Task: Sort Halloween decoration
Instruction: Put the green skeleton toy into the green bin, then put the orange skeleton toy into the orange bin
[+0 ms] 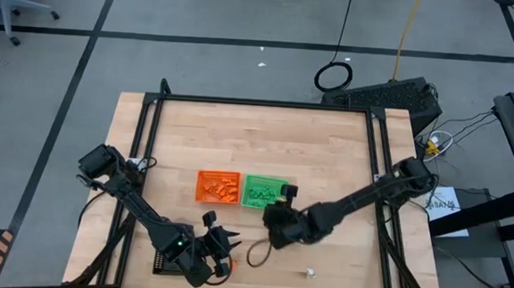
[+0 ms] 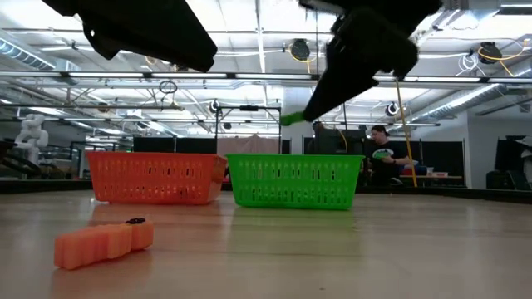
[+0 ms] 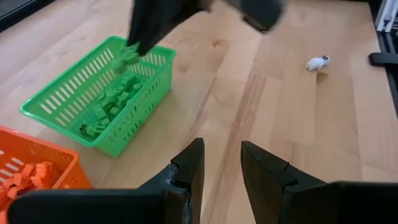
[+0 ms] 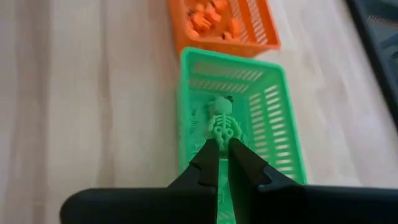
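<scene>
We hold a green skeleton trinket [image 4: 221, 124] pinched in our right gripper [image 4: 222, 148], poised above the green tray [image 4: 273, 134], since green pieces belong there. Our left gripper [image 3: 219, 163], fingers parted and empty, waits at the table's six o'clock. An orange trinket [image 2: 103, 243] and a white one [image 3: 318, 62] lie unsorted on the table [image 1: 328, 148].

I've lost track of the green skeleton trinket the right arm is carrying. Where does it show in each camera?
High view: hidden by the right gripper at the green basket's right edge.
Low view: green skeleton trinket hangs from the right arm, above the green basket.
Left wrist view: at the far arm's tip, over the basket's far rim.
Right wrist view: pinched in the jaws, above the basket.
Shared landmark: the green basket beside the orange basket.
</scene>
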Tool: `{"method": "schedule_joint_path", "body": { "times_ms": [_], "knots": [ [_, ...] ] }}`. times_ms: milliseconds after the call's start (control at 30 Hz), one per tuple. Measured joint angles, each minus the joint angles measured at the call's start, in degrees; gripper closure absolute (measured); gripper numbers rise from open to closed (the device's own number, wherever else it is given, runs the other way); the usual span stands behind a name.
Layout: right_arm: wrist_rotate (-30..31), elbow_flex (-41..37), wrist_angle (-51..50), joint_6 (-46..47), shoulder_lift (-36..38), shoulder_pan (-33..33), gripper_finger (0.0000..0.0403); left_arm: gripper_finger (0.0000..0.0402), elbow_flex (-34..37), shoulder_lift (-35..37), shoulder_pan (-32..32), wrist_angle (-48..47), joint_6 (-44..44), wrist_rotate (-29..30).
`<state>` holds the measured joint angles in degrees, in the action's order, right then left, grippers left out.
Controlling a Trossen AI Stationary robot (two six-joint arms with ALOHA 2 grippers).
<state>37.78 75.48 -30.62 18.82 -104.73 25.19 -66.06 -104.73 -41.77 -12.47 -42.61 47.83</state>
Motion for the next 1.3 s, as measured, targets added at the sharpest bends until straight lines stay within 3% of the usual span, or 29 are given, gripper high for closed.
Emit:
{"method": "schedule_joint_path", "body": {
  "times_ms": [300,467,800,1000,1200,1300],
  "knots": [
    [-10.9,0.0,0.7,-1.3,-0.6,-8.5,0.0401,0.0297,0.0,0.0,-0.4,-0.1,0.0,0.0],
    [-11.4,0.0,1.4,-0.7,-1.4,-11.3,0.039,0.0297,0.0,0.0,-0.4,0.0,-0.1,-0.5],
    [-12.3,0.0,1.6,-1.5,-1.5,-11.9,0.0296,0.0297,0.0,0.0,-1.3,0.3,-0.5,-2.8],
    [-12.3,0.0,2.2,1.6,-0.8,-8.4,0.025,0.0297,0.0,-0.6,-2.3,1.0,0.0,-2.5],
    [-7.3,0.0,10.0,0.2,3.7,1.3,0.025,0.0297,0.0,-3.1,-2.7,2.6,1.4,-3.2],
    [-4.5,0.0,11.7,-3.2,4.5,6.4,0.0255,0.0297,0.0,-4.8,-2.1,3.8,0.8,-7.0]
  ]
}}
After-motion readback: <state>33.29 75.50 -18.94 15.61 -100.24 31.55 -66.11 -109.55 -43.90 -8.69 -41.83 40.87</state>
